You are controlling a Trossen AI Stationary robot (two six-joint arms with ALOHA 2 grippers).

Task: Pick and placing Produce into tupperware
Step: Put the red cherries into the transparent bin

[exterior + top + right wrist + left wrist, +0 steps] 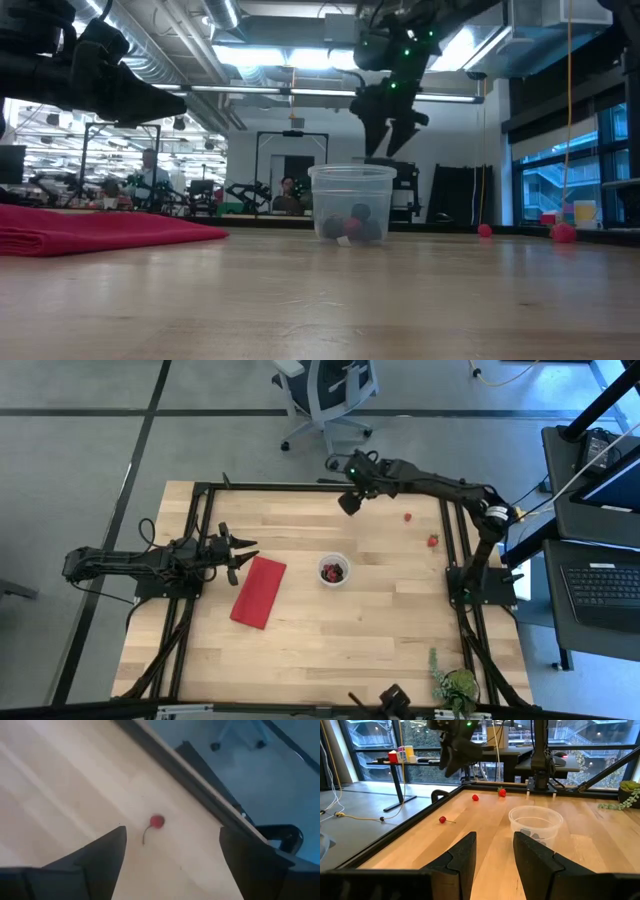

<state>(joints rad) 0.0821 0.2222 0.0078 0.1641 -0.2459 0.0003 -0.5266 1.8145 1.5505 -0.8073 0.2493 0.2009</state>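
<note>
The right gripper (170, 850) hangs wide open and empty, a stemmed cherry (156, 822) just ahead between its jaws; a misjudged descent could nudge it rolling away.

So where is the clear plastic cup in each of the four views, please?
High view: the clear plastic cup is at the table's middle, right of the red cloth.
Low view: the cup is at the centre, with fruit in it.
Left wrist view: the cup is right of centre, beyond the fingers.
Right wrist view: not in it.
Shared landmark: the bright red berry, in all views except the right wrist one.
</note>
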